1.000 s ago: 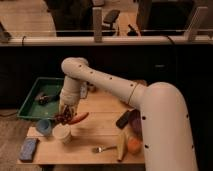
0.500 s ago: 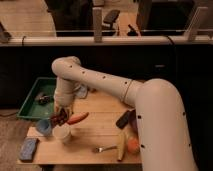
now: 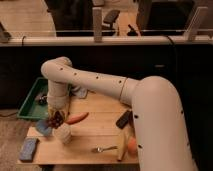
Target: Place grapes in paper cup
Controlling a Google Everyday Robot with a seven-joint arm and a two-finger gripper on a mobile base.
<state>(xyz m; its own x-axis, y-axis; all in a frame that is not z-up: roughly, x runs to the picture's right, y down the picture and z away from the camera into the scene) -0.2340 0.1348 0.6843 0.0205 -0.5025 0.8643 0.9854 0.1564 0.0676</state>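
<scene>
At the lower left of the frame, the paper cup (image 3: pixel 63 134) stands on the table (image 3: pixel 95 136). Just above it, a touch to the left, your gripper (image 3: pixel 56 120) is clamped on the grapes (image 3: pixel 56 118). Over the last second the arm has swung left, away from the carrot (image 3: pixel 78 118), and stayed at about the same height. You look close to the rim, so centring and letting go come next.
</scene>
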